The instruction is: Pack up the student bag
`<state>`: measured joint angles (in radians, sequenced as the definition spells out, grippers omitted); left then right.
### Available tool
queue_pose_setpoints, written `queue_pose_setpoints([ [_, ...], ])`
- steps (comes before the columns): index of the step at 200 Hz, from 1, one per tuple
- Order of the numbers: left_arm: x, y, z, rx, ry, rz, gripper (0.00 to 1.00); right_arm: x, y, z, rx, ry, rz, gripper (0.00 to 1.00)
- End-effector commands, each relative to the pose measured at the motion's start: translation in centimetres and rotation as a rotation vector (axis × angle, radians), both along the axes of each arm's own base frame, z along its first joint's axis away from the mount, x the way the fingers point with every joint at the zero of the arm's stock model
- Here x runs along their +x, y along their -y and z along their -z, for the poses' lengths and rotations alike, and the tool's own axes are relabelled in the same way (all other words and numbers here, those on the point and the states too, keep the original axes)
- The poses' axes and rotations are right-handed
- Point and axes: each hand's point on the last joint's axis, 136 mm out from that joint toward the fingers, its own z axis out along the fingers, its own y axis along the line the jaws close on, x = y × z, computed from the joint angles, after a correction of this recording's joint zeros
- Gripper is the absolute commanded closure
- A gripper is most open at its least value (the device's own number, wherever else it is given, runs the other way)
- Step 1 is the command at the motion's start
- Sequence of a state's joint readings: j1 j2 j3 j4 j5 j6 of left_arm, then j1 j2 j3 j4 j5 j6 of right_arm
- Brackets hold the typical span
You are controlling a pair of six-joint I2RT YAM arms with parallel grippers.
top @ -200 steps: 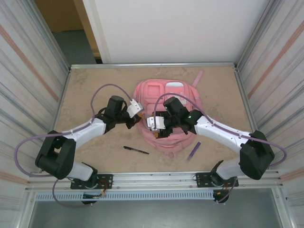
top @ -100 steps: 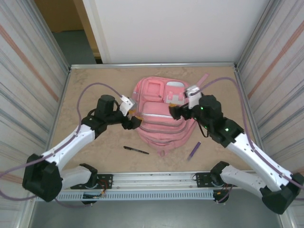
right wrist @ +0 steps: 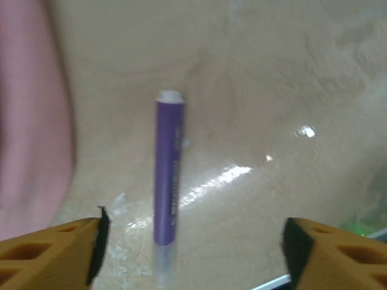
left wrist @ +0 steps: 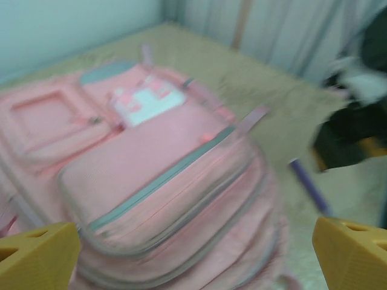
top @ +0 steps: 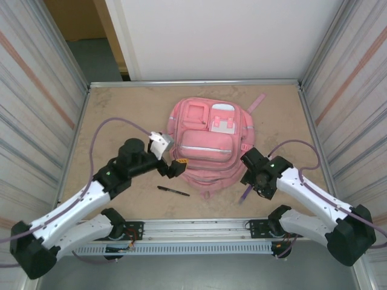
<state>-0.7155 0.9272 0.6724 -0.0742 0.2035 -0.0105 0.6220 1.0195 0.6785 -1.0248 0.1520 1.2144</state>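
Hovering at the near left edge of the backpack (top: 207,147), the left gripper (top: 176,167) has its jaws spread wide and empty. The right gripper (right wrist: 193,251) hangs open above a purple marker (right wrist: 167,181) that lies on the table (top: 121,115), its fingers clear of the marker. The backpack lies flat mid-table, pockets up, with a black pen (top: 173,191) nearby.

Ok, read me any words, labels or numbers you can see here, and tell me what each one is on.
Nothing here can be read as text.
purple marker: faint print runs along the barrel, too blurred to read.
student bag: its pale patch shows pink marks but no legible letters.
black pen: too small to tell whether it carries any print.
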Motion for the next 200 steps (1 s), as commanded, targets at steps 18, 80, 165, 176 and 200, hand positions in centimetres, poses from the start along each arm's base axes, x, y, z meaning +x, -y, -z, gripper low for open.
queue_pose_setpoints([
  [18,1.7,0.3,3.7,0.232,0.059,0.028,0.01,-0.6,-2.4,2.0,0.108,-0.078,0.012,0.28],
  [80,3.0,2.7,5.6,0.443,0.255,0.188,0.05,-0.4,-4.4,5.8,0.152,-0.161,-0.006,0.32],
  [165,4.1,3.5,6.5,0.548,0.265,0.311,0.04,0.3,-5.3,3.7,0.224,-0.103,-0.007,0.91],
  [176,5.0,3.5,6.9,0.603,0.261,0.341,0.04,0.9,-5.5,2.8,0.242,-0.068,0.001,0.96],
  [200,5.9,3.7,6.8,0.616,0.194,0.416,0.05,1.5,-5.4,1.4,0.275,-0.032,0.02,0.96],
])
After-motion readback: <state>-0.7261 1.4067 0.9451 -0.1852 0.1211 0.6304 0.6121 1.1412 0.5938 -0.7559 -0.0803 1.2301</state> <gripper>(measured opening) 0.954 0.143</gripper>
